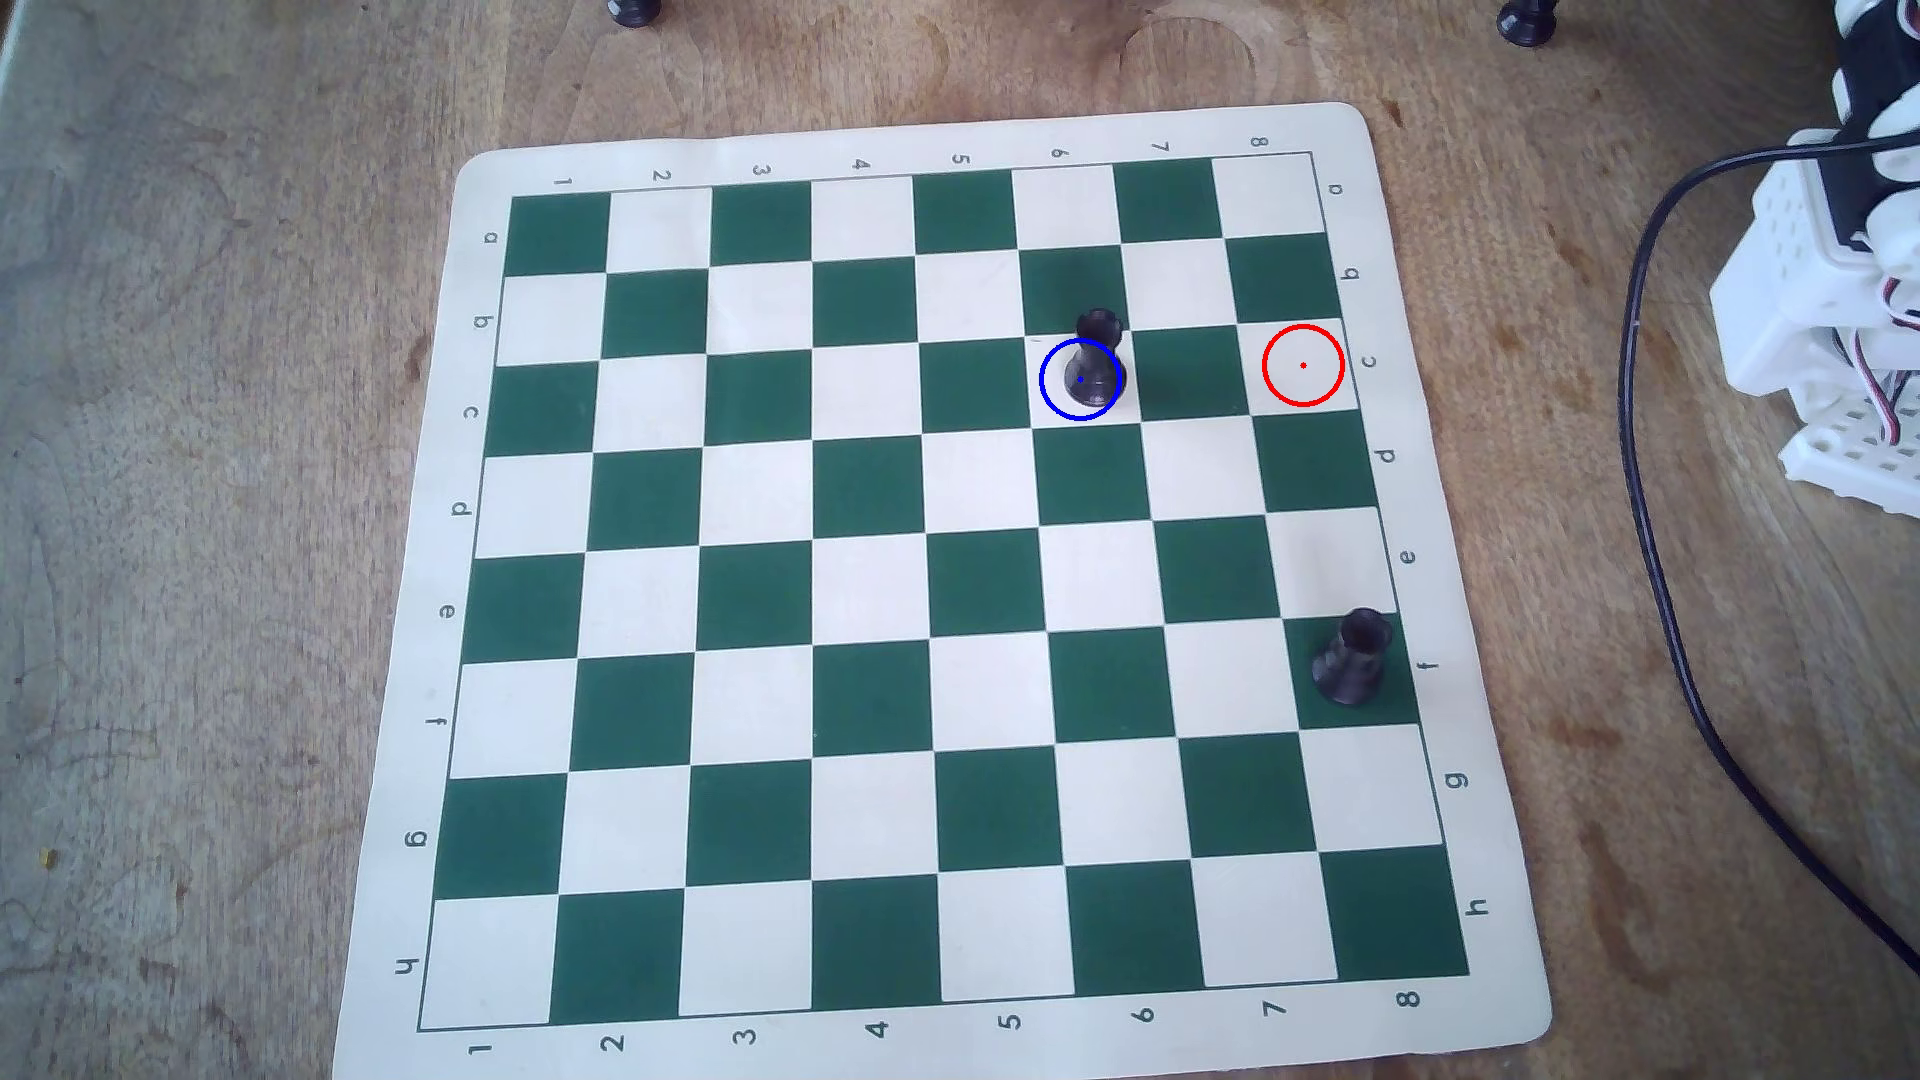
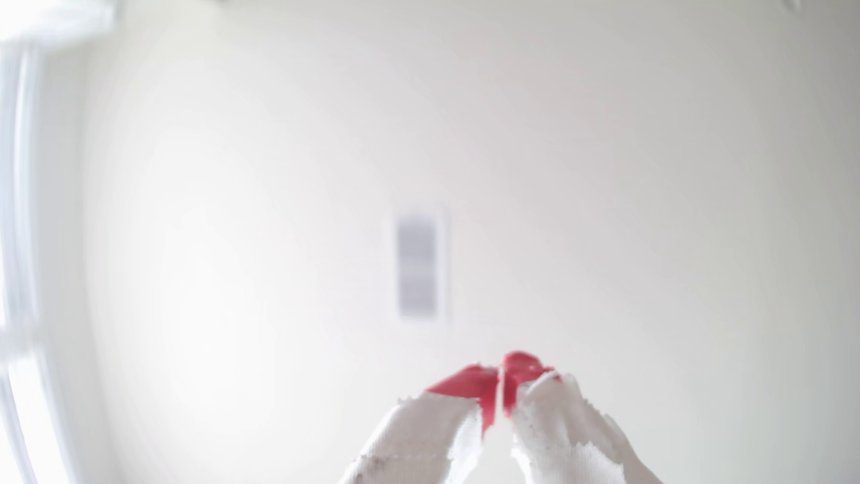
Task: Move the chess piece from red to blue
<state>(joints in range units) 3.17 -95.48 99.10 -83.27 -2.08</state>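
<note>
In the overhead view the small black chess piece (image 1: 1087, 363) stands upright on the green and cream chessboard (image 1: 935, 582), its base inside the blue ring (image 1: 1081, 379) on a cream square. The red ring (image 1: 1303, 365) lies two squares to the right and holds nothing. The gripper does not show on the board; only the white arm base (image 1: 1839, 260) is at the right edge. In the wrist view my gripper (image 2: 500, 377), with red tips on white fingers, is shut on nothing and points at a blurred white ceiling.
A stouter black cone-shaped piece (image 1: 1351, 656) stands on a green square near the board's right edge. A black cable (image 1: 1652, 540) runs down the table right of the board. Two more black pieces (image 1: 1525, 21) sit at the top edge.
</note>
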